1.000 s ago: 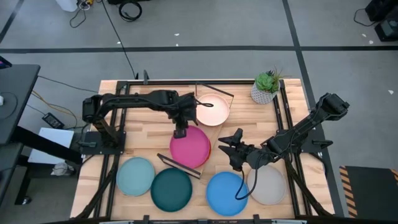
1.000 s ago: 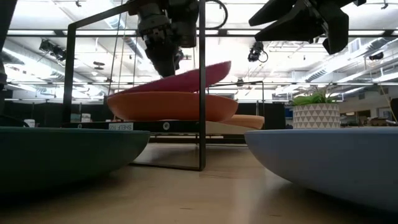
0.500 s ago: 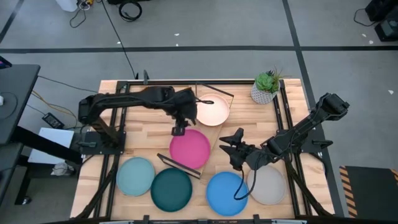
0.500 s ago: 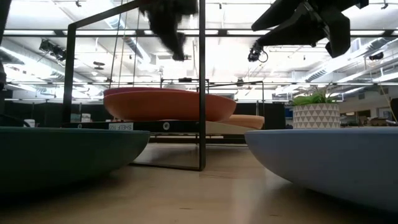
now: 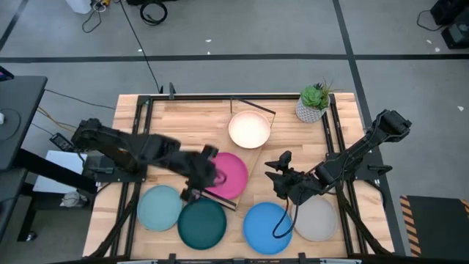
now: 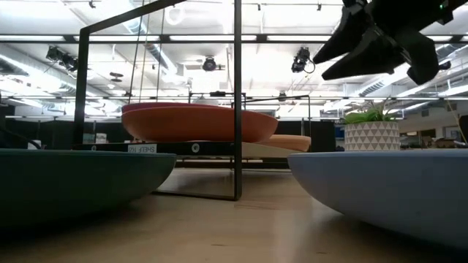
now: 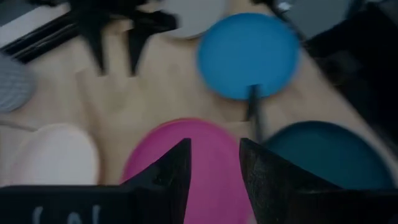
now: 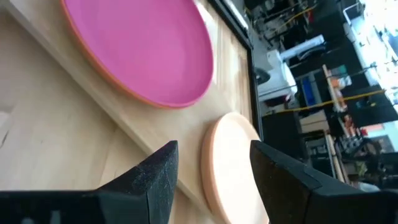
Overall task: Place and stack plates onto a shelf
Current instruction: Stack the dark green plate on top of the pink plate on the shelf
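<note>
High view: magenta plate (image 5: 226, 174) lies on the shelf (image 5: 253, 158).
Left gripper (image 5: 193, 192) by its edge and right gripper (image 5: 277, 170) nearby both hold nothing, fingers apart.

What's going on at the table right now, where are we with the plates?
The magenta plate sits stacked on the orange plate on the shelf, with the cream plate beside them. The left gripper is empty and open, over the shelf's near corner by the dark teal plate. The right gripper hangs open above the table, near the bright blue plate and grey plate. The pale blue plate also waits.
</note>
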Controlling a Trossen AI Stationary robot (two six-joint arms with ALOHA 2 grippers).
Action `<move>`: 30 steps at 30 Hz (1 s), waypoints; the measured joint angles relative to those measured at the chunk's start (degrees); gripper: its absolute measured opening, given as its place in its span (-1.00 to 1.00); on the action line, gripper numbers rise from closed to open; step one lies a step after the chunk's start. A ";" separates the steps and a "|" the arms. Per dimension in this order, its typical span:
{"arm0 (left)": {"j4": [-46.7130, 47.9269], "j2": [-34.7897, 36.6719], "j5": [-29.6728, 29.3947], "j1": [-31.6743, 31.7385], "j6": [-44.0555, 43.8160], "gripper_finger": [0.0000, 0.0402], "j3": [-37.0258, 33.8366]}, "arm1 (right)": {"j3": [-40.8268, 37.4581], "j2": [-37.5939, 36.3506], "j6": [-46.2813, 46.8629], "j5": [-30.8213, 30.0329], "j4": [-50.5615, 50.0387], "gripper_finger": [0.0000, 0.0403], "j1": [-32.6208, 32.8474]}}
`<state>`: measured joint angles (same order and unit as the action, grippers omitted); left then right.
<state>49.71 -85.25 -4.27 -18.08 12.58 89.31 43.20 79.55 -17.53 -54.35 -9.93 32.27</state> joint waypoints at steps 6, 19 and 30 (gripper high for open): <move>-4.35 -0.09 -0.39 -10.32 -7.52 -0.30 -4.83 | -0.74 -0.04 3.91 -0.47 -2.66 -0.01 -0.09; -12.97 -0.12 -7.02 -25.16 -43.78 -0.30 -18.30 | -1.33 -0.07 1.04 -4.10 -0.81 -0.07 -0.57; -31.44 -0.26 -14.26 -34.41 -61.79 -0.30 -30.81 | -1.33 -0.07 -6.63 -3.92 6.09 -0.11 -7.28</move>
<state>18.27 -85.52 -18.54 -52.49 -49.21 58.50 41.87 79.48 -24.15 -58.27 -3.85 24.99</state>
